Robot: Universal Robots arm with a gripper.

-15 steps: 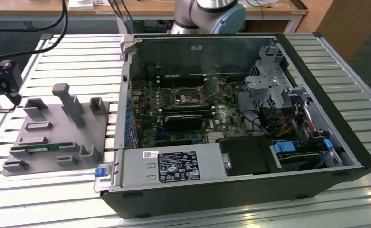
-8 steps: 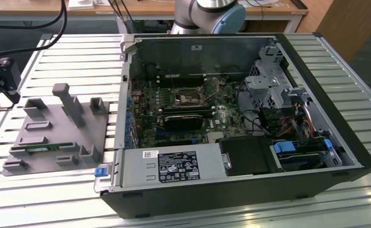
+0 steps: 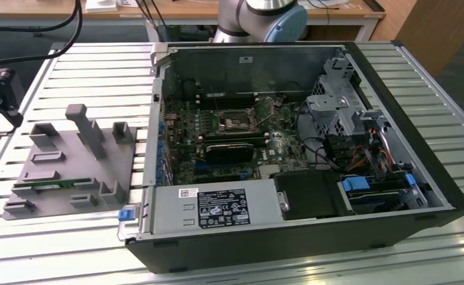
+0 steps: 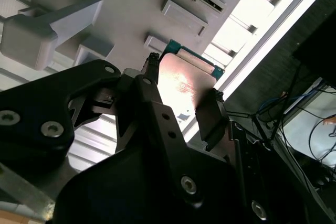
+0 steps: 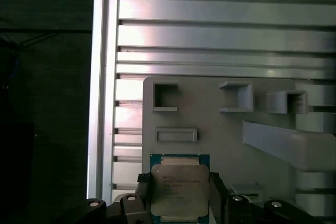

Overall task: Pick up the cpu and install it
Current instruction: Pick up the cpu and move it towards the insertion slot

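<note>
Above the slatted metal table (image 3: 81, 65), well apart from the open computer case (image 3: 215, 255) and directly over the grey holder tray (image 5: 220, 140), the gripper (image 4: 180, 93) pinches the cpu (image 5: 179, 187) by opposite edges, keeping it flat and square, seemingly just clear of the tray.

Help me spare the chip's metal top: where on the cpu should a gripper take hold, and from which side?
By two opposite edges of its rim, coming from above. The cpu is a thin flat square, metal top up over the grey fixture plate, so only its edges give parallel faces. The gripper flanks it this way, fingers against opposite edges.
</note>
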